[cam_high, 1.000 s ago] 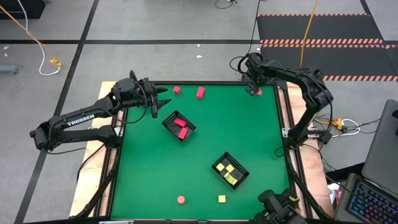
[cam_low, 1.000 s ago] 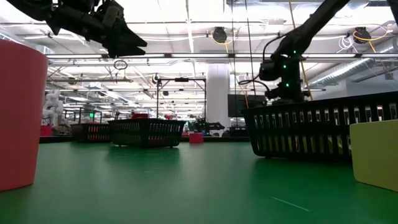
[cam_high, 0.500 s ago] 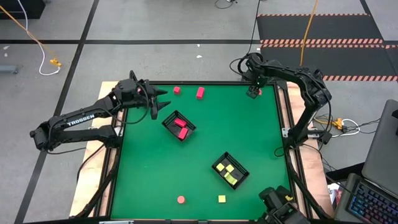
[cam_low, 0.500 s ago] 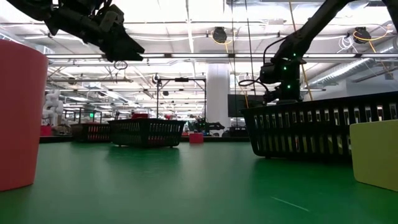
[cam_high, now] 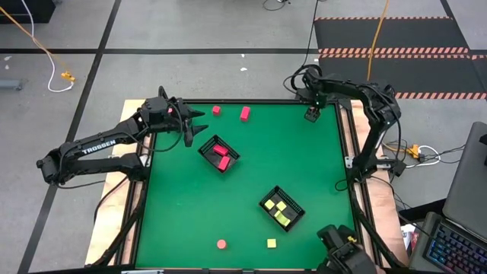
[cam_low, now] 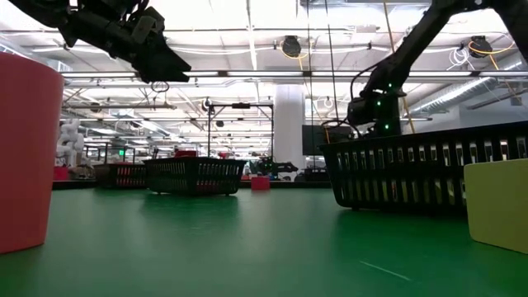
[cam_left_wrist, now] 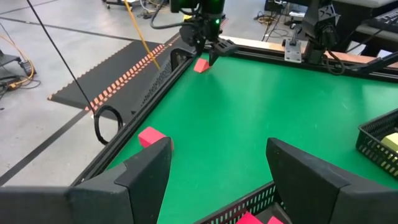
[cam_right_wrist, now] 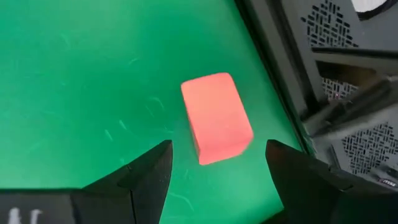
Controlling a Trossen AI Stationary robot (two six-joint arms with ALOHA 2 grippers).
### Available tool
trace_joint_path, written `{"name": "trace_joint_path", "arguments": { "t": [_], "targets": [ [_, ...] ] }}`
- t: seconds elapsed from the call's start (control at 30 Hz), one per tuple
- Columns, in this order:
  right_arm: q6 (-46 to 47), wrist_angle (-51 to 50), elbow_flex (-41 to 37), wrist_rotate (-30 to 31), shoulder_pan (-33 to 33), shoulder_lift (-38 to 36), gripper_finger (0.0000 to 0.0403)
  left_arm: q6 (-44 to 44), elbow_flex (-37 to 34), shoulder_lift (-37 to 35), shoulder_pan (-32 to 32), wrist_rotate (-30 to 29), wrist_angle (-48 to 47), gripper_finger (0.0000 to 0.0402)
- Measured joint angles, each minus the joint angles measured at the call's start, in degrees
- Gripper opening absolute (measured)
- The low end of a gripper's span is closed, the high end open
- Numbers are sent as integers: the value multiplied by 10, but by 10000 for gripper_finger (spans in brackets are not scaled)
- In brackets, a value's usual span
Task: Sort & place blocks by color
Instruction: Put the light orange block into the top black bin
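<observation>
The right claw (cam_high: 311, 114) is held over the far right corner of the green surface (cam_high: 243, 190) — at about 1 o'clock in the high view. Its two fingers (cam_right_wrist: 146, 171) are spread apart, and nothing is gripped between them. In the right wrist view a pink block (cam_right_wrist: 216, 117) is seen lying flat on the surface, just ahead of the finger tips and centred on the gap between them; it is not touched by either finger. The block lies close beside the dark edge rail of the surface.

The left claw (cam_high: 199, 120) is held above the far left part, at about 11 o'clock, also with its fingers apart and empty. Just beyond it two more red blocks (cam_high: 244, 113) are lying near the far edge.

A black tray with red blocks (cam_high: 219, 154) is placed left of the centre, and a second tray with yellow blocks (cam_high: 281, 208) at about 5 o'clock. Near the front edge a round red block (cam_high: 221, 244) and a yellow cube (cam_high: 272, 243) are lying — well apart from both claws.
</observation>
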Motion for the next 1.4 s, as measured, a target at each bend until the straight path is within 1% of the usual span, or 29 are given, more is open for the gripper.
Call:
{"name": "trace_joint_path", "arguments": {
  "t": [0.13, 0.27, 0.37, 0.47, 0.57, 0.63, 0.8, 0.93, 1.07, 1.23, 1.4],
  "targets": [
    [0, 7, 0, -1, 0, 15, 251, 4, 0, 0, 0, 0, -3, 262],
    [16, 0, 0, -29, 6, 33, 251, 4, 0, 0, 0, 0, -5, 262],
    [17, -7, 3, -24, 17, 44, 243, 4, 0, 0, 0, 0, -10, 262],
    [16, -5, 2, -19, 29, 46, 212, 4, 0, 0, 0, 0, -16, 262],
    [15, -1, 0, -15, 41, 42, 156, 4, 0, 0, 0, 0, -25, 262],
    [15, 5, 0, -24, 48, 37, 120, 4, 0, 0, 0, 0, -27, 262],
    [19, 2, -2, -34, 69, 20, 121, 5, 0, 0, 0, -1, -35, 262],
    [29, -1, -2, -33, 95, -10, 121, 8, 0, 0, 0, -24, -34, 262],
    [46, 18, -2, -68, 137, -54, 121, 25, 0, 0, -1, -30, -31, 262],
    [75, 97, -1, -128, 204, -114, 121, 49, 0, 0, -18, -30, -7, 262],
    [76, 226, -1, -183, 288, -160, 121, 56, 0, 11, -45, -30, 37, 262]
  ]
}}
